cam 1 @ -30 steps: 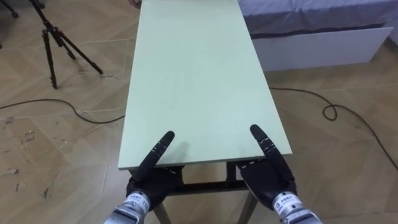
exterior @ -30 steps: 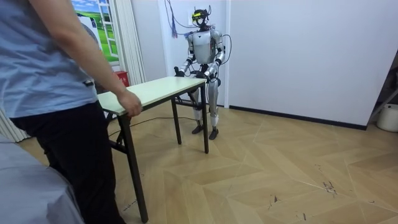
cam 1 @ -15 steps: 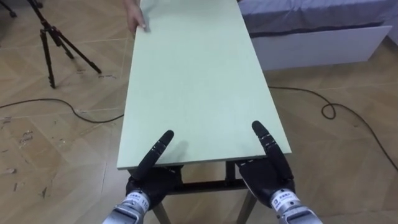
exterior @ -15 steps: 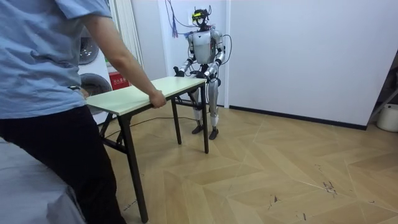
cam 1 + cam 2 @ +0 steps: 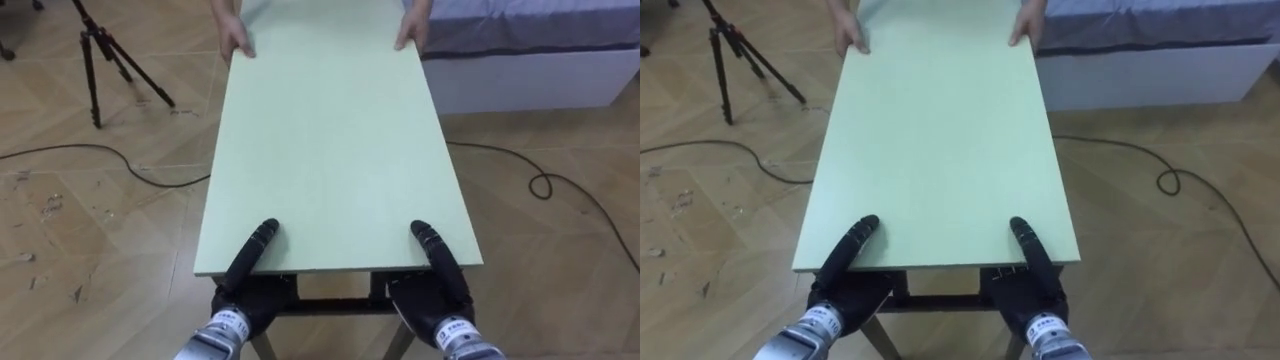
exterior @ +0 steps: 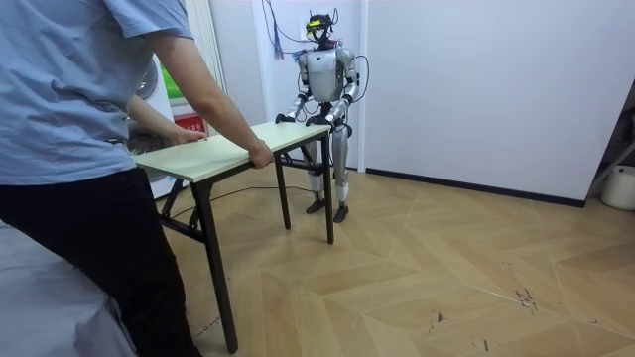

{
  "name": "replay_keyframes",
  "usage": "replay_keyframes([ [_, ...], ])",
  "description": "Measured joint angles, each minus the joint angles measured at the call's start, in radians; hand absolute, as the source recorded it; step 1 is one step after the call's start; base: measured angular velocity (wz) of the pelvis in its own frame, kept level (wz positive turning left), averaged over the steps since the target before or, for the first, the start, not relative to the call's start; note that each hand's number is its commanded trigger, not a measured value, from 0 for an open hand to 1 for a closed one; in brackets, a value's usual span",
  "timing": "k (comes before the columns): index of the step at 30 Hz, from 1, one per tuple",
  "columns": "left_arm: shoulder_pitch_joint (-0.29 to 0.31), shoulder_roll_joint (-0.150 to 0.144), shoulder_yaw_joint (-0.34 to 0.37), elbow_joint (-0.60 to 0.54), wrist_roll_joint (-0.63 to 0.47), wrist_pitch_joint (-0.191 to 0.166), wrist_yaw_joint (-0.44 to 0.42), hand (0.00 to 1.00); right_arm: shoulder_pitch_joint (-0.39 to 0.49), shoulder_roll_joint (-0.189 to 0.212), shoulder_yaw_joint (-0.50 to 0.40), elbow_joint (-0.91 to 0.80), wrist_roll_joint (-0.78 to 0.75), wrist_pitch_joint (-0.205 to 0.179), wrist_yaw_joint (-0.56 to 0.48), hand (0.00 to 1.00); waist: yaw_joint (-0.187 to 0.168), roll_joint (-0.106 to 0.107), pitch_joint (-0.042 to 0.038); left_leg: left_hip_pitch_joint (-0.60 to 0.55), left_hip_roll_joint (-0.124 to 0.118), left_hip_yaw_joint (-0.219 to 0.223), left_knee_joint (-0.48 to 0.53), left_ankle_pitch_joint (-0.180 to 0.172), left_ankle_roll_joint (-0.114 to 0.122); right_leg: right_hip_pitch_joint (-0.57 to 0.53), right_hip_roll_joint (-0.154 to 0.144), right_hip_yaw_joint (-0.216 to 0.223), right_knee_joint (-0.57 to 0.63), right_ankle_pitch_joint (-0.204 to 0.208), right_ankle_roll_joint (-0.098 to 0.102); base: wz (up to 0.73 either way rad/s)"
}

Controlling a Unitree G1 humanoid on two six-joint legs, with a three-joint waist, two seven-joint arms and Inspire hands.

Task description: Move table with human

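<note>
The table (image 5: pixel 330 150) stands between the robot and a person. The left robot hand (image 5: pixel 245 293) and the right robot hand (image 5: pixel 437 293) pinch its near edge, thumbs on top. The person's hands (image 5: pixel 237 40) hold its far end.

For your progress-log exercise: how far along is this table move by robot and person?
Done: both parties are in place, the person's hands gripping the far end of the table, the robot's left hand and right hand at the near edge. In hand: taking hold. Left: the carry itself; whether the table is lifted yet cannot be told.
</note>
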Motion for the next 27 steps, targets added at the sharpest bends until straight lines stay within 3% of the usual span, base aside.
replay_keyframes([
  [21,0.006,-0.012,0.001,-0.016,0.066,-0.022,0.021,1.00,0.001,0.016,0.008,-0.001,-0.022,-0.028,-0.003,1.00,-0.005,-0.001,-0.0009,-0.014,-0.001,-0.016,0.011,0.000,0.000,-0.001,-0.001,-0.003,0.000,0.000,0.000,0.02],
  [27,0.091,-0.011,-0.007,-0.115,0.086,-0.025,0.021,1.00,0.069,0.011,0.023,-0.080,-0.048,-0.041,-0.003,1.00,-0.006,0.000,-0.0019,-0.017,-0.001,-0.016,0.010,0.000,0.000,-0.008,0.000,-0.004,0.000,0.000,0.000,0.00],
])
